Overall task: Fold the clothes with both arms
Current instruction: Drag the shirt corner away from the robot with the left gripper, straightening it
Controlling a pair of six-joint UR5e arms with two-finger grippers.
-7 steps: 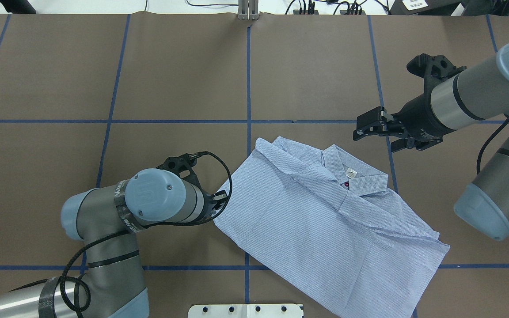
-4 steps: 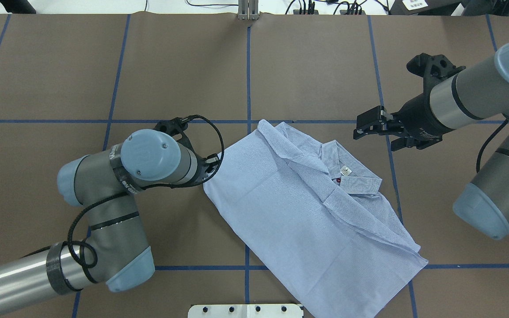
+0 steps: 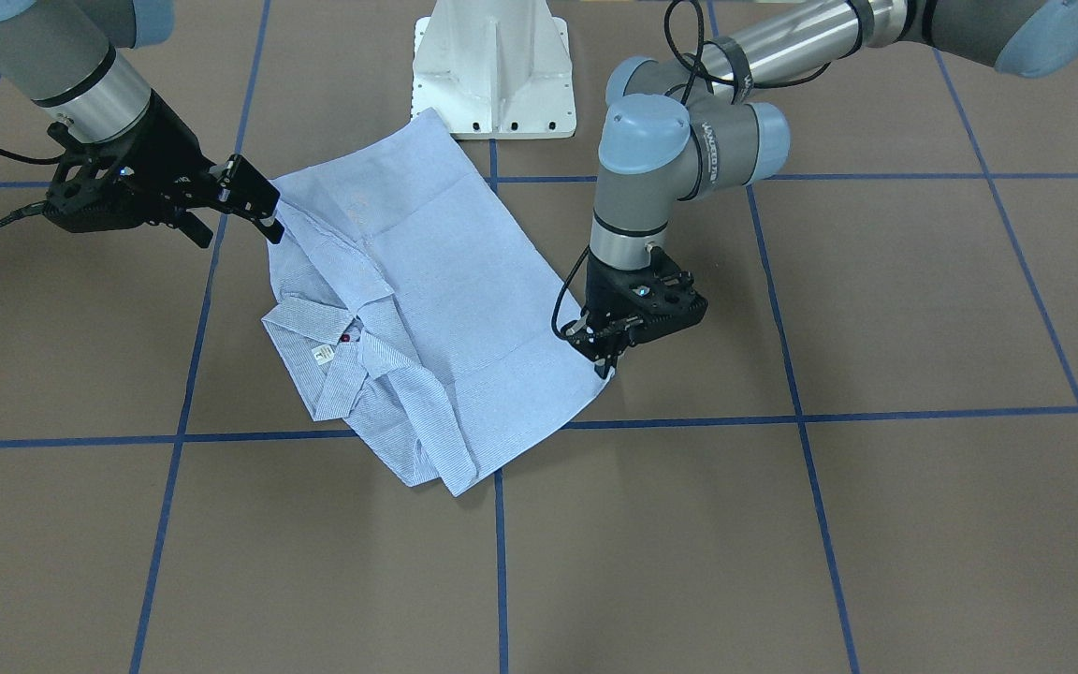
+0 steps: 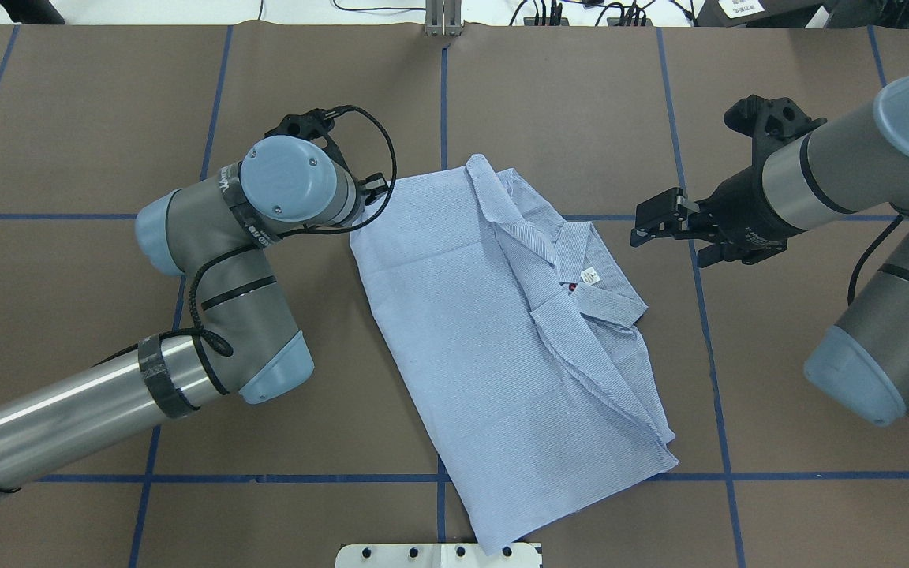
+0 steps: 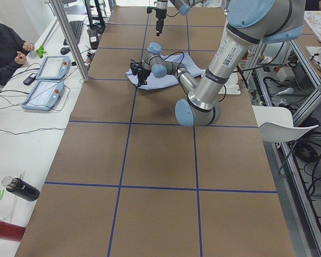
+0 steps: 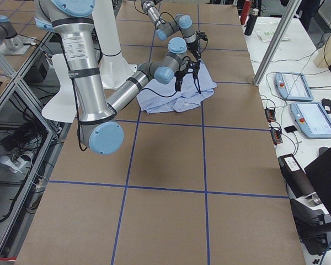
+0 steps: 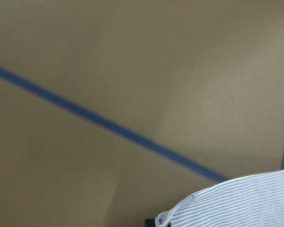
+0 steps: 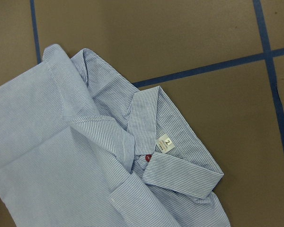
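The light blue-and-white striped shirt (image 4: 486, 331) lies folded on the brown table, its collar and white neck label (image 4: 589, 276) on its right side. My left gripper (image 4: 365, 197) is shut on the shirt's far left corner, and the front view shows the fingertips (image 3: 606, 360) pinching that corner low over the table. The left wrist view catches only a bit of the shirt's hem (image 7: 236, 203). My right gripper (image 4: 644, 225) hovers open just right of the collar, holding nothing. Its wrist camera looks down on the collar and label (image 8: 165, 143).
The white pedestal base (image 4: 439, 554) stands at the near edge, touching the shirt's hem. Blue tape lines (image 4: 443, 118) cross the table. A person (image 5: 5, 48) sits at a side table with control tablets (image 5: 45, 80) across the brown table from the robot.
The left arm has pulled the shirt's corner away from the robot, and the whole shirt slid and swung with it. The right arm has stayed almost still.
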